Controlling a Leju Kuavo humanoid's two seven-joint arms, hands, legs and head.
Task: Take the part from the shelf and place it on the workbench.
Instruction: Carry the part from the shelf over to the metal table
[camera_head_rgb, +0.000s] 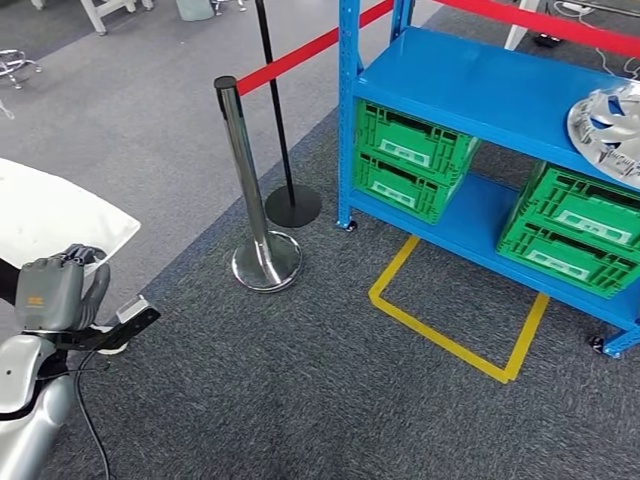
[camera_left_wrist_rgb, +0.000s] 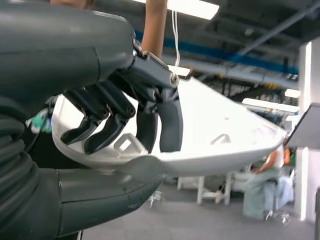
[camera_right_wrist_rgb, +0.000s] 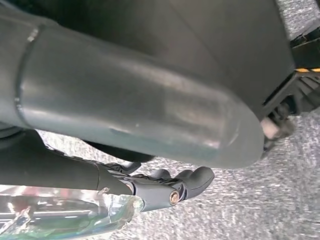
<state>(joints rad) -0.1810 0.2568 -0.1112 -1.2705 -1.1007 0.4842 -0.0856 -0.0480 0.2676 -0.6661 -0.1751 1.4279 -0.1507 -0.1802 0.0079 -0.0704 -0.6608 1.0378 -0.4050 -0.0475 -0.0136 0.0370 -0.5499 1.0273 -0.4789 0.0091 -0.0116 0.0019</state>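
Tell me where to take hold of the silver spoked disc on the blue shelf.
Grip its near rim, coming from the shelf's open front: the silver spoked disc lies nearly flat on the blue shelf at the front edge, rim exposed. The left robot hand holds a white panel.

One blue shelf (camera_head_rgb: 483, 90) stands on the carpet with two boards, upper and lower. Four green crates (camera_head_rgb: 411, 140) sit on the lower board: two stacked at its left end, two (camera_head_rgb: 573, 230) toward its right end. One silvery wheel cover (camera_head_rgb: 607, 120) lies at the right edge of the upper board. Two barrier posts stand near the shelf's left corner: one chrome (camera_head_rgb: 245, 170), one black (camera_head_rgb: 275, 100). One yellow taped outline (camera_head_rgb: 453, 340) marks the floor. One white panel (camera_head_rgb: 53, 215) sits in one hand (camera_head_rgb: 56, 290).
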